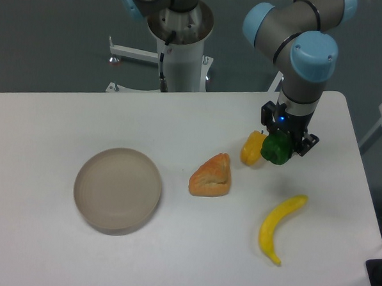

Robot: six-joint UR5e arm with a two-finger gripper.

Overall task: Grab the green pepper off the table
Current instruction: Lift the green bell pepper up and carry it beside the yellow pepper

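Observation:
The green pepper (277,149) is small, glossy and dark green. It sits between the fingers of my gripper (282,145) at the right of the white table (44,129). The gripper comes down from above and is closed around the pepper. The pepper hangs above the table, but I cannot tell how far. A small yellow-orange pepper (252,148) lies on the table below the green pepper, to its left in the picture.
A croissant (211,176) lies left of the peppers. A yellow banana (279,226) lies in front of the gripper. A round grey bowl (117,189) stands at the left. The table's right edge is close to the arm.

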